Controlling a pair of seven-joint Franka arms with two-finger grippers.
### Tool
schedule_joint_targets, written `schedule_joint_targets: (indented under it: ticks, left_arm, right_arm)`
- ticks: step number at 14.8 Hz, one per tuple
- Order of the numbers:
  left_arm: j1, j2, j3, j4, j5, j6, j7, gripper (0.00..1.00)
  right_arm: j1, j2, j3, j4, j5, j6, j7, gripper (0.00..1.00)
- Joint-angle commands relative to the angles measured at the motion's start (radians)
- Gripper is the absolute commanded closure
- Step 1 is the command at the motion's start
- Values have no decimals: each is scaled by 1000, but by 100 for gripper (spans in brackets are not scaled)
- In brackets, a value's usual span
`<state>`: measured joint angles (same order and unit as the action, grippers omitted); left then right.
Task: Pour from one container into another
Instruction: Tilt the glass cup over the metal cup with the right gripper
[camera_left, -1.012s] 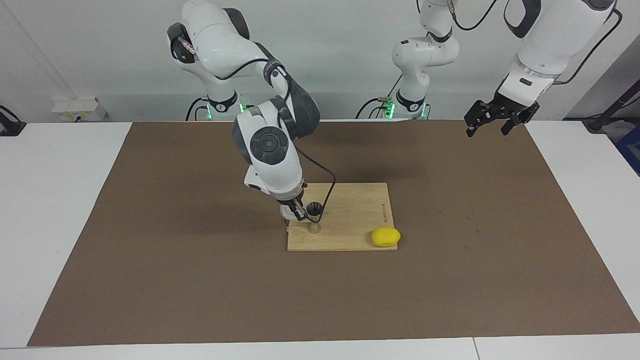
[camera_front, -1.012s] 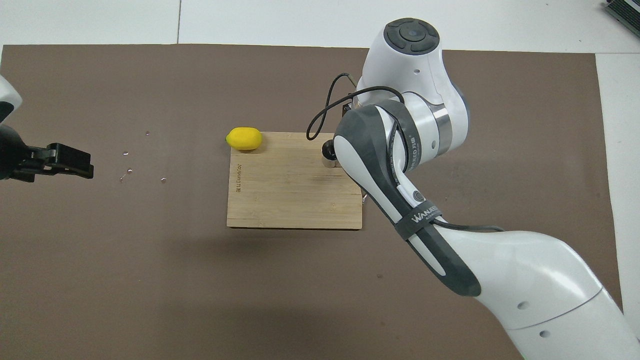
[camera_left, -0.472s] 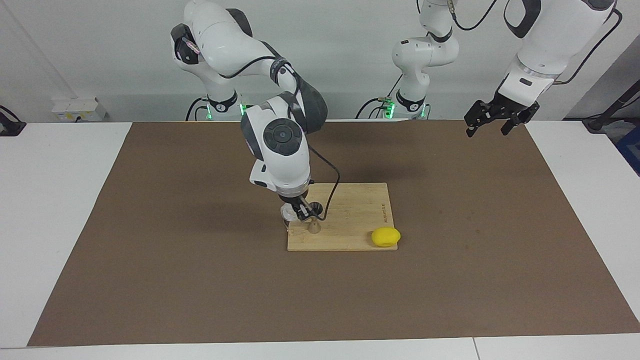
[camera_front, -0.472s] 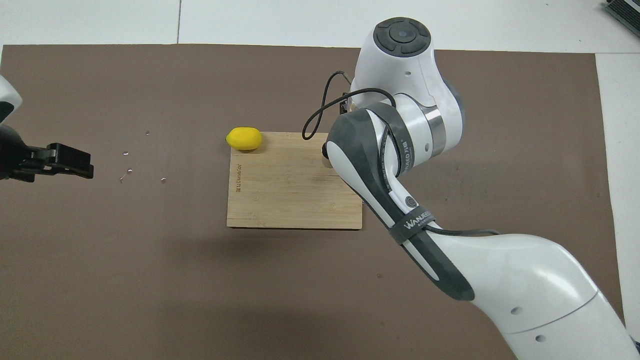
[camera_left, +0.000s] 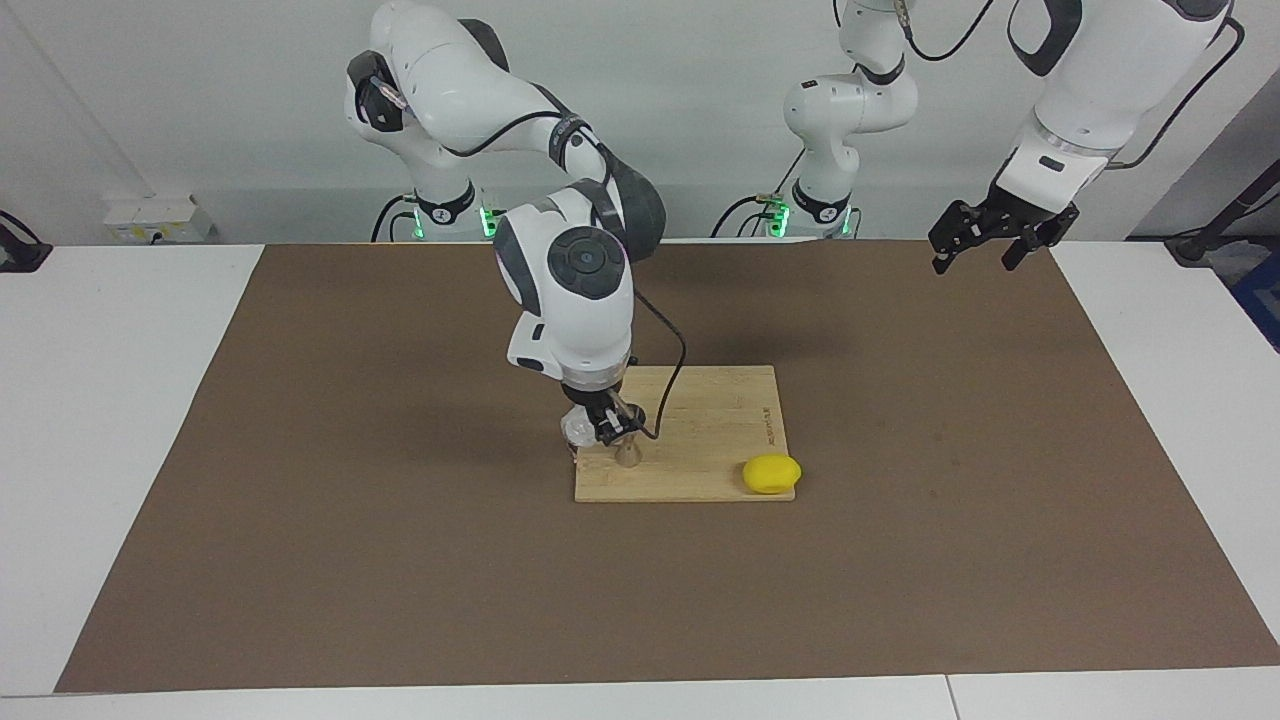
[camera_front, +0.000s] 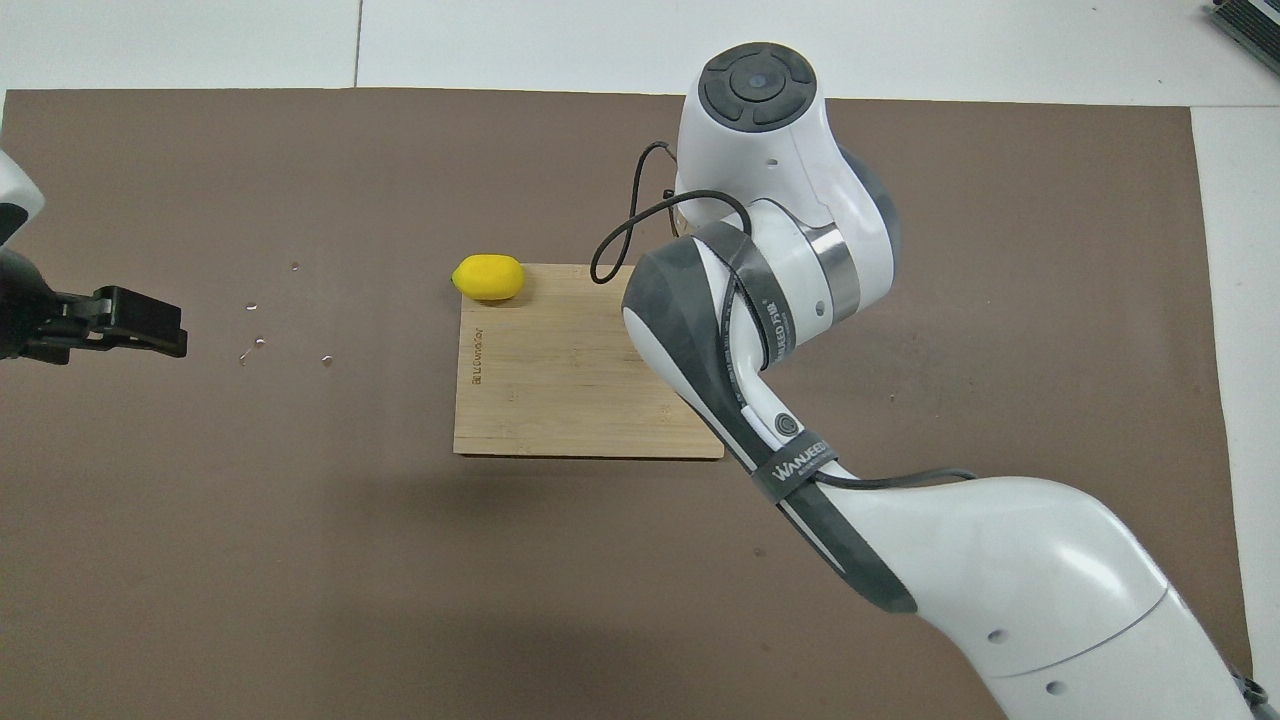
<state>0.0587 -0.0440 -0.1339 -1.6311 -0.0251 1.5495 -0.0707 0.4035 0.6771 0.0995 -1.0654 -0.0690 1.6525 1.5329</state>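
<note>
Right tool (camera_left: 607, 428) clamps glass cup (camera_left: 578, 430), tilted over jigger (camera_left: 627, 455).

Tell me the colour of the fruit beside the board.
Yellow lemon; facing view shows it best.

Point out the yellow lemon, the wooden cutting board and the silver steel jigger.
Yellow lemon (camera_left: 771, 474): facing view, middle of its skin.
Wooden cutting board (camera_left: 715, 420): facing view, bare top surface.
Silver steel jigger (camera_left: 627, 458): facing view, lower cone under the right tool.
</note>
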Motion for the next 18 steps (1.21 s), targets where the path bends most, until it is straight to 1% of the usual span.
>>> schedule_joint_targets:
  ticks: [1,12,18]
  left_arm:
    - [15,-16,-7,-15,-4,-8,12,0]
    - [15,-16,-7,-13,-4,-8,12,0]
    - [15,-16,-7,-15,-4,-8,12,0]
  right_arm:
    - [12,28,9,55,-47,-16,4,100]
    - [51,24,11,53,-156,-25,-63,100]
    - [80,18,11,51,-210,-51,-108,100]
